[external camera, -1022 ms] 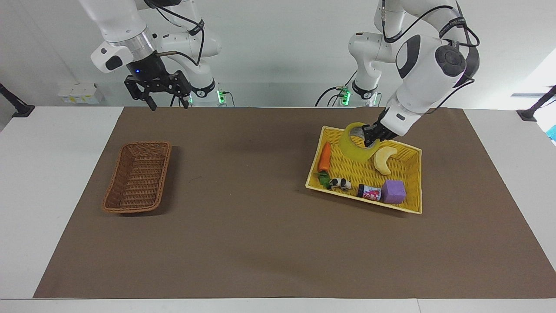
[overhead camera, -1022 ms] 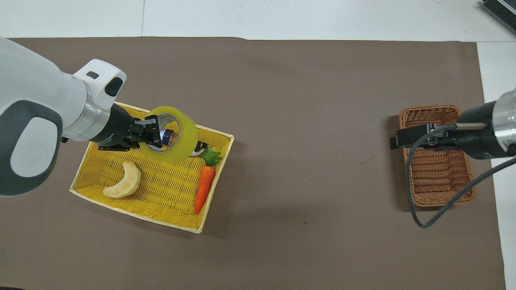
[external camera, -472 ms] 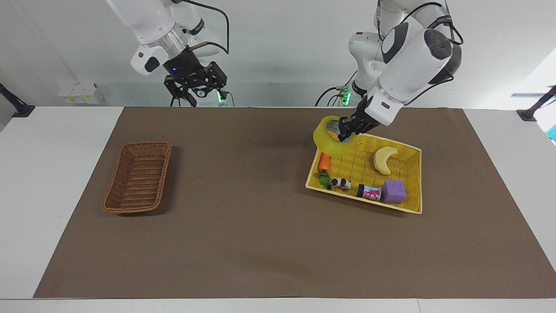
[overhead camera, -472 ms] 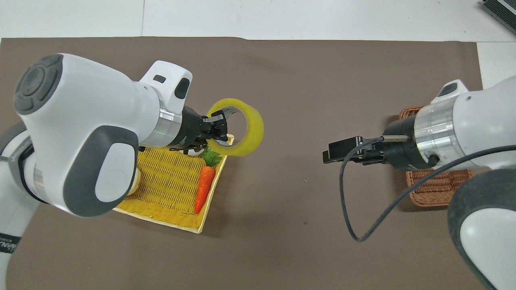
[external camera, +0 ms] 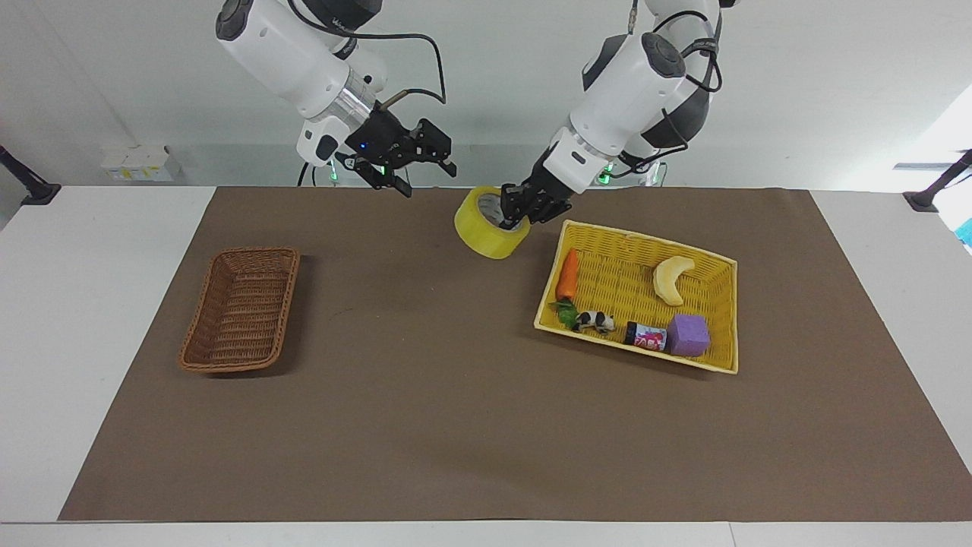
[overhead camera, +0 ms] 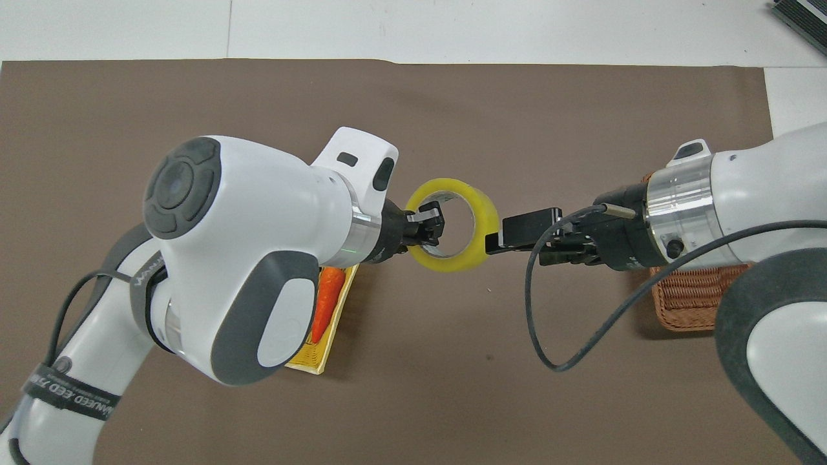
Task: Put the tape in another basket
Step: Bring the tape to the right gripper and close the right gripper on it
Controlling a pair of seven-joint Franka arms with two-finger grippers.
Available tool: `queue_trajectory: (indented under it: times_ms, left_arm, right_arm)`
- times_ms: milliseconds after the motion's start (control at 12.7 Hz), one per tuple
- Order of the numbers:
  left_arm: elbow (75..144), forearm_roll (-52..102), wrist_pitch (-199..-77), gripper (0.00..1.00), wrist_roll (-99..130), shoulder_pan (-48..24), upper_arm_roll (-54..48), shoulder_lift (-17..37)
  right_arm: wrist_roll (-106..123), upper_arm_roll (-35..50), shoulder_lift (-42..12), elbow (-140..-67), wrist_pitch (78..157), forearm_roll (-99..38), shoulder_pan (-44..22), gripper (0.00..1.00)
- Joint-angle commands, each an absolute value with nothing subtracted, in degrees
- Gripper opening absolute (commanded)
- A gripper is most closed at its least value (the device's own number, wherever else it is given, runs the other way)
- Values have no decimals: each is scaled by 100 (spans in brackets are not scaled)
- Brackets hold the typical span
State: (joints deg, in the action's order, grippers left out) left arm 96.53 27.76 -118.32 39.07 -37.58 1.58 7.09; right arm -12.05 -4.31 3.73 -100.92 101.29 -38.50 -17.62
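**Tape held in the air between the two baskets**

Tape point(external camera: 491, 225) hangs above the brown mat point(external camera: 456, 425), clear of the yellow basket point(external camera: 725, 315) and over the bare stretch between that basket and the small brown wicker basket point(external camera: 241, 309). The left gripper point(external camera: 524, 210) carries it, its fingers pinching the wall of the roll, one inside the pale core and one on the outer face. The roll is tilted, its open ring showing in both views.

The right gripper point(external camera: 425, 169) is raised over the mat, toward the middle of the table. Its fingers are spread apart and point at the tape. In the overhead view its tip point(overhead camera: 524, 229) sits just beside the roll point(overhead camera: 453, 234), while the facing view shows a gap between the two, so no contact is seen.

The wicker basket lies at the right arm's end of the table. The yellow basket lies at the left arm's end and holds a carrot point(external camera: 567, 275), a pale banana point(external camera: 671, 279), a purple block point(external camera: 688, 335), a small can point(external camera: 645, 336) lying on its side and a black-and-white toy animal point(external camera: 594, 321).
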Motion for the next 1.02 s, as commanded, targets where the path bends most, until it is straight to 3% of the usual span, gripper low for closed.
queue_trajectory:
  times_ms: [0, 943]
  left_arm:
    - [9738, 2892, -11962, 0, 4025, -4007, 264, 650]
    - [9624, 3400, -12533, 0, 4570, -4087, 79, 659]
  right_arm:
    - [-1230, -422, 448, -10327, 10449, -4297, -1696, 100]
    - [-923, -422, 475, -10371, 10441, -3999, -1600, 100]
